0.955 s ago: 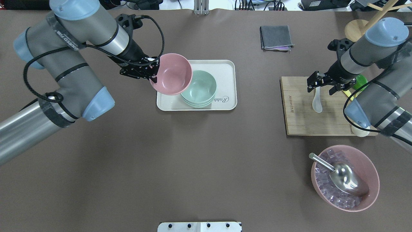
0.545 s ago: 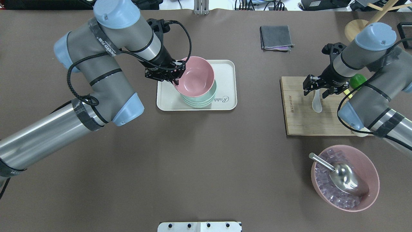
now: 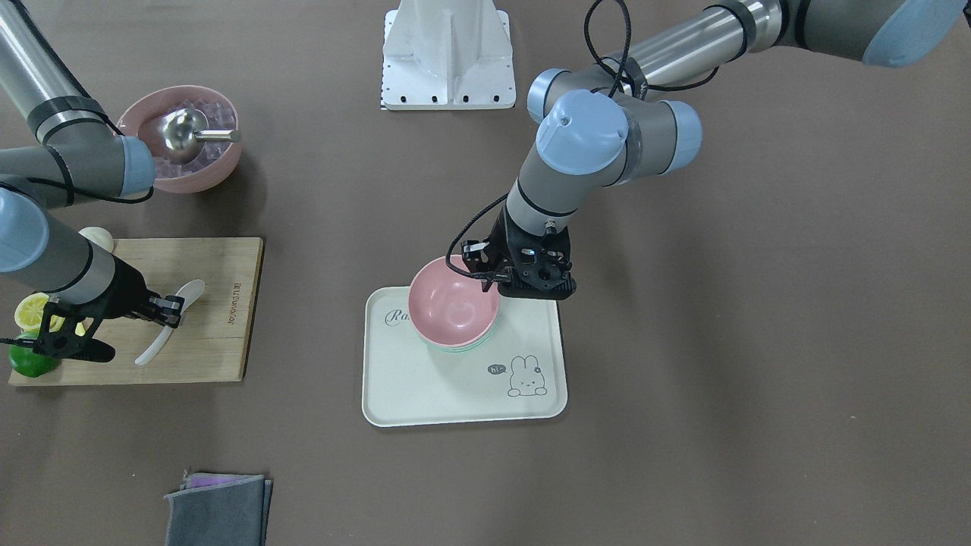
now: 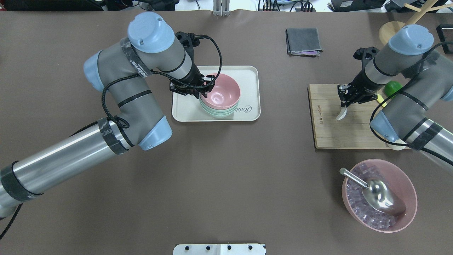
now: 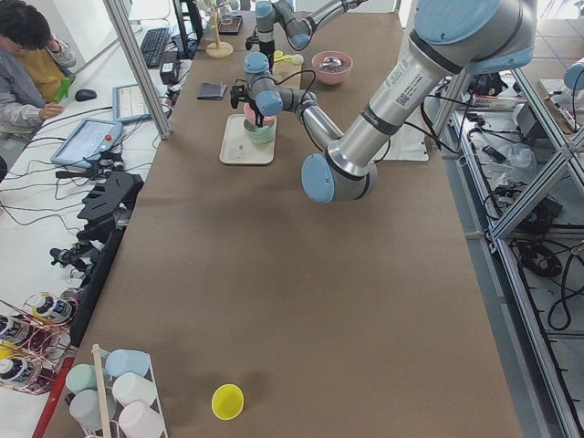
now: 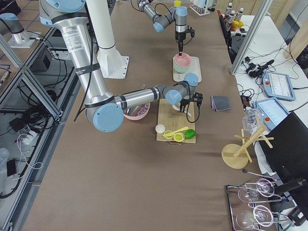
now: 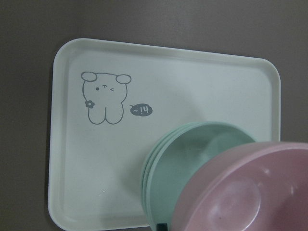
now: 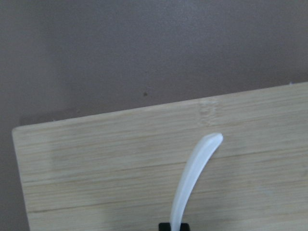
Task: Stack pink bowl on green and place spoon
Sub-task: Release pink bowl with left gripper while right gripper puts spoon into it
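The pink bowl (image 4: 220, 91) sits nested on the stack of green bowls (image 4: 216, 110) on the white tray (image 4: 247, 76). My left gripper (image 4: 201, 93) is opening at the pink bowl's left rim. The left wrist view shows the pink bowl (image 7: 240, 192) over the green bowls (image 7: 192, 154). The white spoon (image 4: 340, 114) is on the wooden board (image 4: 332, 134). My right gripper (image 4: 345, 103) is shut on its handle, and the spoon is turned on edge. The right wrist view shows the spoon (image 8: 192, 178) edge-on, reaching out from between the fingers.
A pink bowl of ice cubes with a metal scoop (image 4: 378, 198) stands near the front right. A lime (image 4: 393, 88) and lemon pieces lie at the board's right end. A folded grey cloth (image 4: 303, 41) and a wooden rack (image 4: 391, 32) are at the back.
My left arm carried the pink bowl to the right and lowered it onto the green bowls. My right gripper closed on the spoon's handle, and the spoon turned from flat to on edge.
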Robot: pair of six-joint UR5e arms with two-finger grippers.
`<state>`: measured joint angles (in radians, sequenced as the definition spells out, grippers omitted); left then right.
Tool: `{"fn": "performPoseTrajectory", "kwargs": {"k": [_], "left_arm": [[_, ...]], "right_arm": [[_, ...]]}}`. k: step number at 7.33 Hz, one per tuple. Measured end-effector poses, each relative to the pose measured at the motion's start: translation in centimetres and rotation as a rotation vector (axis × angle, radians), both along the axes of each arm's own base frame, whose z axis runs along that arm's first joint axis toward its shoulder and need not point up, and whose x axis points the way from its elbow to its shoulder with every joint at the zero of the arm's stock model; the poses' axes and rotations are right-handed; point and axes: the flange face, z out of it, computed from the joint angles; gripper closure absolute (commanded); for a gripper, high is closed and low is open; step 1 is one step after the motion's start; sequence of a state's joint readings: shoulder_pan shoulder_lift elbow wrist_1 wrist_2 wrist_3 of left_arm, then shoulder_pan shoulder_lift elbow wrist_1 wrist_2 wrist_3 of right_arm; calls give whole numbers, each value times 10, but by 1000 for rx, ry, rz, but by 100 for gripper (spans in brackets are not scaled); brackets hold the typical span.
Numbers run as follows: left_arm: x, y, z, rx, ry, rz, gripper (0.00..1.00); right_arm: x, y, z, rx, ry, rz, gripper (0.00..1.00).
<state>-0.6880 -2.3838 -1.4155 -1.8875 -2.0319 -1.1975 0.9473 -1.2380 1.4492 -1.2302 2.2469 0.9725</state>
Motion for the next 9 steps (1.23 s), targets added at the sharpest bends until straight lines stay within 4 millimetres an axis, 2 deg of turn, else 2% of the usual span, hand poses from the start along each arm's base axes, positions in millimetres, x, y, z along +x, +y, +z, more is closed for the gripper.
{"fn": "performPoseTrajectory", "kwargs": {"k": [1, 2, 3, 4, 5, 6, 7, 8, 9], "left_arm": [[3, 2, 0, 11, 1, -9, 2], [0, 2, -2, 18, 4, -16, 2], [-15, 0, -1, 24, 9, -28, 2], [-52, -2, 17, 16, 16, -30, 2], [-105, -2, 48, 12, 25, -3, 2], [-162, -3, 81, 31, 28, 33, 2], [-206, -4, 111, 46, 24, 58, 2], [-233, -5, 133, 57, 18, 72, 2], [-246, -5, 143, 62, 13, 78, 2]], "right_arm": [[1, -2, -4, 3, -6, 4, 100], [4, -10, -21, 12, -28, 12, 100], [3, -21, -49, 20, -59, 29, 100], [-9, -31, -89, 15, -94, 61, 100], [-33, -38, -140, -5, -134, 104, 100], [-69, -36, -197, -22, -170, 152, 100], [-112, -27, -251, -31, -195, 206, 100], [-153, -19, -294, -42, -212, 255, 100], [-188, -10, -320, -48, -227, 287, 36]]}}
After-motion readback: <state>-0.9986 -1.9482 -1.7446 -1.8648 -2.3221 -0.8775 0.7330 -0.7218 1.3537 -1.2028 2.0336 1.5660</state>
